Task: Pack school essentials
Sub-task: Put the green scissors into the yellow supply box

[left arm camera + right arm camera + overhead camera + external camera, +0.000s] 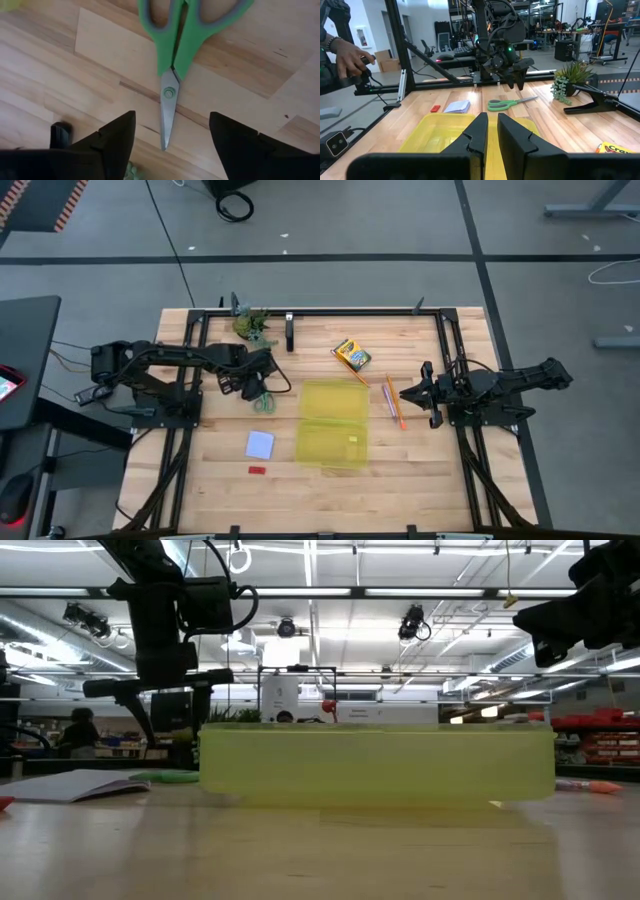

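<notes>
The wooden desk [420,470] sat inside its black frame, with the yellow case [332,423] lying open near the middle, and I took that case as my landmark. I had the left gripper [171,131] poised above the green-handled scissors [262,398], which lay flat on the desk just off the case's left side. Its fingers were spread wide and straddled the blade tip, the blade running between them (handles pointing away from the wrist), so I judged a plain descent and close would catch the blade near the pivot. There was open wood all round the scissors; the note pad [259,444] lay near them, toward the front edge and also left of the case. The right gripper [491,131] waited on the case's far side with its fingers nearly pressed together, holding nothing. The left arm was clearly nearer.
</notes>
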Available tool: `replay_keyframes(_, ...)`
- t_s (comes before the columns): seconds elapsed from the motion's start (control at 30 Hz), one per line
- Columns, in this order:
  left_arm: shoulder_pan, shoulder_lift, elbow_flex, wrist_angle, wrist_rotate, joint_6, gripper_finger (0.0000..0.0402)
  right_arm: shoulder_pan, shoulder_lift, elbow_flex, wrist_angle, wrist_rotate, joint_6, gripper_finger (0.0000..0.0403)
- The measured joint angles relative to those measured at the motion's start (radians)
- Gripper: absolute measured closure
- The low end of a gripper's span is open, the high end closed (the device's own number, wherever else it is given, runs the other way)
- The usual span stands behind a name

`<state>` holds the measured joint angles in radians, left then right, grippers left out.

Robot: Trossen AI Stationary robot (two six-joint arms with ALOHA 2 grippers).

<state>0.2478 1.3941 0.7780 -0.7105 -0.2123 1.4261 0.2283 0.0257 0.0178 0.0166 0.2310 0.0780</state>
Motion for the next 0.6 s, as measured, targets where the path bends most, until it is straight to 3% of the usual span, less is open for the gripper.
replay_keyframes(0.6, 0.005, 0.000, 0.000, -0.057, -0.005, 0.010, 0.0139, 0.000, 0.000, 0.000, 0.000, 0.000, 0.000, 0.0352)
